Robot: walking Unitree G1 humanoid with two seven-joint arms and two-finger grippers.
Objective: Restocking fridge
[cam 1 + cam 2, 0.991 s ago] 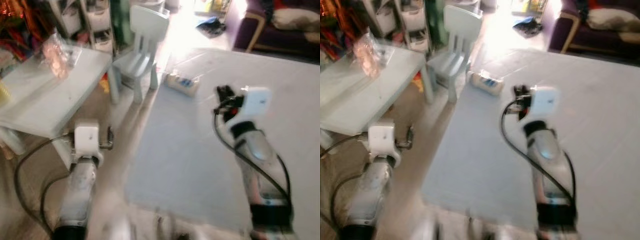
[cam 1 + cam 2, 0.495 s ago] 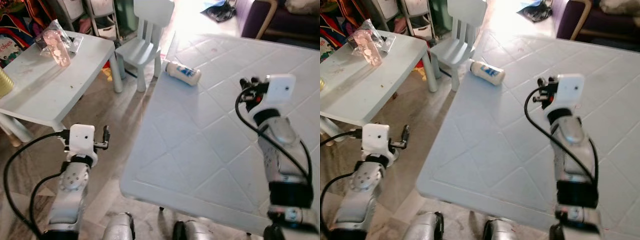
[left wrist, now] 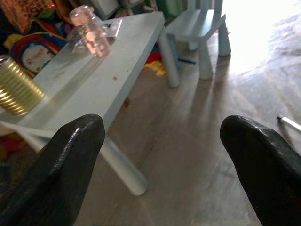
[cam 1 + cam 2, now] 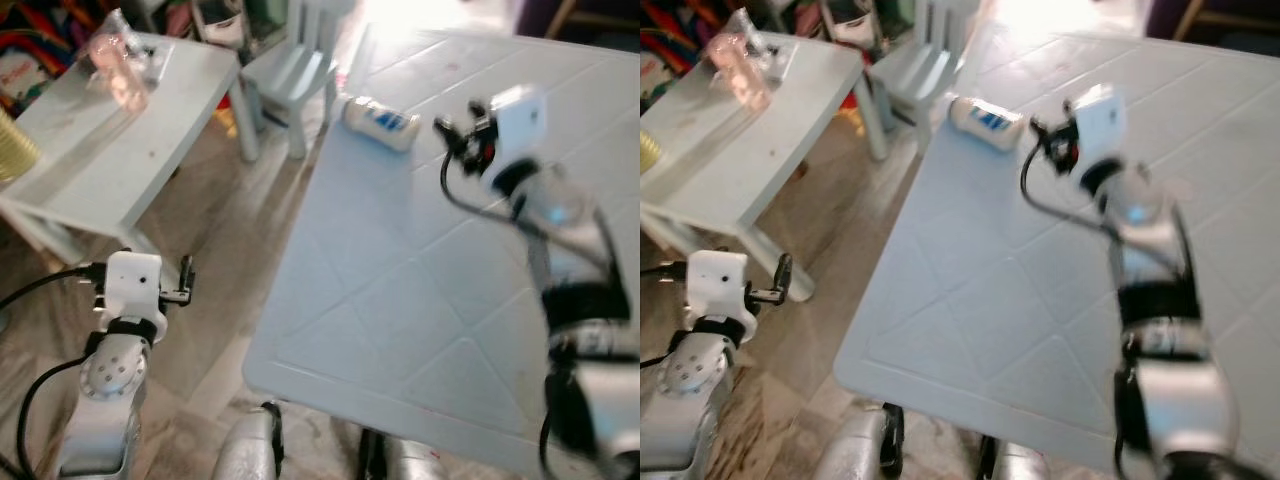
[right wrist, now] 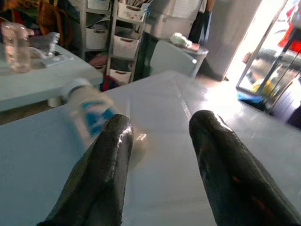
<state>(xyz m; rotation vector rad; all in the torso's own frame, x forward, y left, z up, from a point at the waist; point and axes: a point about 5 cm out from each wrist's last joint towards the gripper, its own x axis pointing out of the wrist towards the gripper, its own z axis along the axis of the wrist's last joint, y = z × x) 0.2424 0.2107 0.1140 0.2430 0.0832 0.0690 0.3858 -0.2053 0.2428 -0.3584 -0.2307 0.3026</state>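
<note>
A white bottle (image 4: 383, 122) with a blue label lies on its side near the far left corner of the big pale table (image 4: 400, 300). My right gripper (image 4: 452, 128) hovers above the table just right of the bottle, pointing at it, a short way off. In the right wrist view the blurred bottle (image 5: 91, 115) lies beyond one finger of the open right gripper (image 5: 160, 123), with nothing between the fingers. My left gripper (image 4: 185, 280) hangs low over the floor left of the table; the left wrist view shows the left gripper (image 3: 162, 127) wide open and empty.
A small white table (image 4: 120, 140) stands at the left with a pink jar (image 4: 115, 70) and a gold can (image 3: 14, 84) on it. A pale child's chair (image 4: 300, 65) stands between the two tables. Stone floor (image 3: 188, 155) runs between them.
The right gripper has reached forward and left, closing in on the bottle. The camera view has shifted and blurred. The left arm stays low beside the table.
</note>
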